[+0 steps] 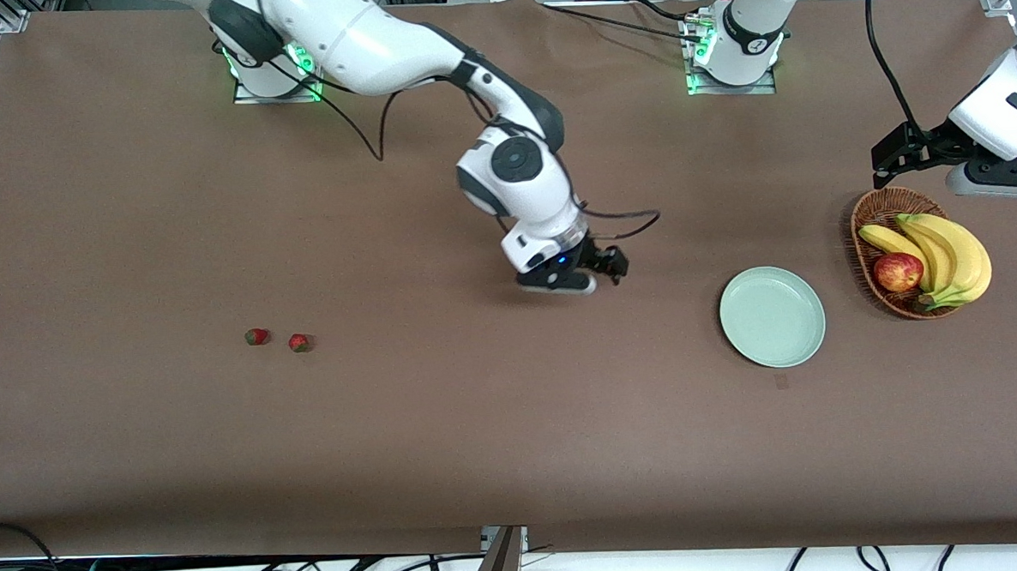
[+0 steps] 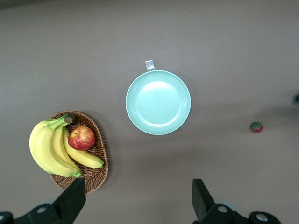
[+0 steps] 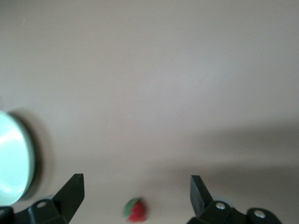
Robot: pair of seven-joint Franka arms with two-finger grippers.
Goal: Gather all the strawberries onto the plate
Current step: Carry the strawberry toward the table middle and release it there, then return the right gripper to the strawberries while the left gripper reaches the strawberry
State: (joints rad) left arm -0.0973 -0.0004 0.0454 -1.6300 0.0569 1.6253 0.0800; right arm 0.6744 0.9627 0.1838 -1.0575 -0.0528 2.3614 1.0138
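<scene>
Two strawberries (image 1: 257, 336) (image 1: 301, 343) lie side by side on the brown table toward the right arm's end. A third strawberry (image 3: 135, 210) (image 2: 256, 126) sits on the table below my right gripper (image 3: 136, 182) (image 1: 573, 278), between its open fingers and untouched; the hand hides it in the front view. It lies apart from the mint-green plate (image 1: 772, 316) (image 2: 158, 102) (image 3: 14, 163), on the side toward the right arm's end. The plate holds nothing. My left gripper (image 2: 138, 186) (image 1: 989, 183) waits open and high beside the basket.
A wicker basket (image 1: 868, 218) (image 2: 96, 172) with bananas (image 1: 945, 253) and a red apple (image 1: 898, 272) stands next to the plate at the left arm's end. A small tape tag (image 2: 149, 65) lies on the table at the plate's rim.
</scene>
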